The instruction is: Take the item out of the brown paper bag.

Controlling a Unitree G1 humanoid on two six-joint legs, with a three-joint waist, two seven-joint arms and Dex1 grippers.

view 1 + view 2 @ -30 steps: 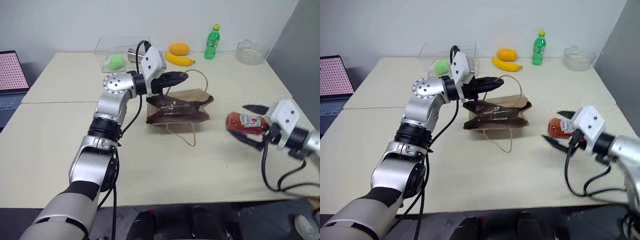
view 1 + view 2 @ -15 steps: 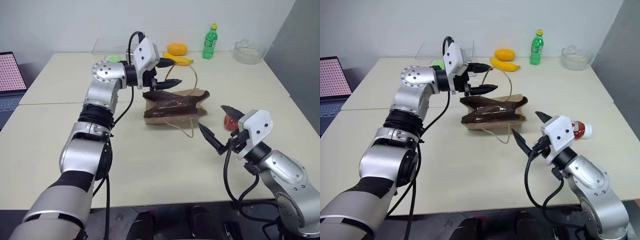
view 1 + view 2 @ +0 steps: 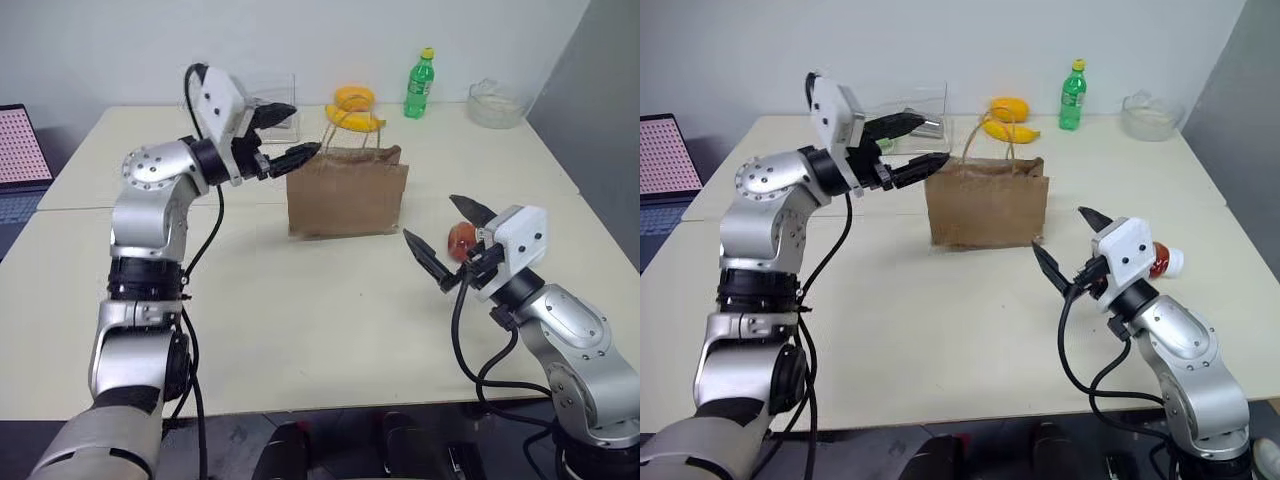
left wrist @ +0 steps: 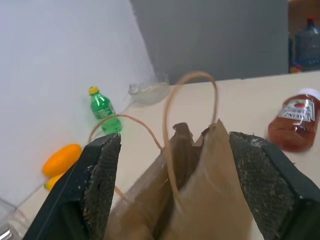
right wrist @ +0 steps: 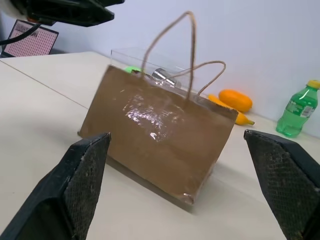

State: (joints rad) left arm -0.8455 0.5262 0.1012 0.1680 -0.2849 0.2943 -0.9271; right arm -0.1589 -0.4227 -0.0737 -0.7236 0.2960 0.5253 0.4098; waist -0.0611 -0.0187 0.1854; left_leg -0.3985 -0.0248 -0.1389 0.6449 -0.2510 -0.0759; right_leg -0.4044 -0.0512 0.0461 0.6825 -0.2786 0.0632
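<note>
Lying behind the right claw, the item shows its label

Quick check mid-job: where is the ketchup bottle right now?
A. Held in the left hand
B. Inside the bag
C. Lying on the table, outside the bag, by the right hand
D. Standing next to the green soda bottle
C. The ketchup bottle lies on its side on the table, clear of the upright bag, just behind the open right hand, which holds nothing.
</note>
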